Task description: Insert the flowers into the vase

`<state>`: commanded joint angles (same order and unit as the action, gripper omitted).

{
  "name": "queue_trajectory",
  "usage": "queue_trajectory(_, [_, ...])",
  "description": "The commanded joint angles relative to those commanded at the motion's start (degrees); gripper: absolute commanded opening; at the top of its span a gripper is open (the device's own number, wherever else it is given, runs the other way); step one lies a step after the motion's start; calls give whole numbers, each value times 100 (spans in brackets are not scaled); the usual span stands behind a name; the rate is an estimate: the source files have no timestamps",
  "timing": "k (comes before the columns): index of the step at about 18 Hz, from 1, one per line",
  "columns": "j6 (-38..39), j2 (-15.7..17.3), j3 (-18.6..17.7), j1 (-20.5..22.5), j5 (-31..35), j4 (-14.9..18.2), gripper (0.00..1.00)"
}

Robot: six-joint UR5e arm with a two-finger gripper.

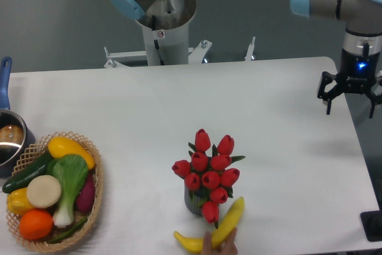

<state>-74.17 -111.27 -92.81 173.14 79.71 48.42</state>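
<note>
The flowers [209, 170], a bunch of red tulip buds with green leaves, stand upright in the vase [192, 203], a small dark grey ribbed cylinder mostly hidden under the blooms, in the lower middle of the table. My gripper [351, 107] hangs open and empty at the table's far right edge, well away from the flowers and pointing down.
A yellow banana [218, 234] held by a fingertip has come in at the bottom edge, just in front of the vase. A wicker basket [95, 198] of vegetables sits at the lower left. A blue-handled metal pot [9, 138] is at the left edge.
</note>
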Motion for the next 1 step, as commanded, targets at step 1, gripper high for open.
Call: queue_trajectory(1, [-132, -17, 9, 0, 88, 9, 100])
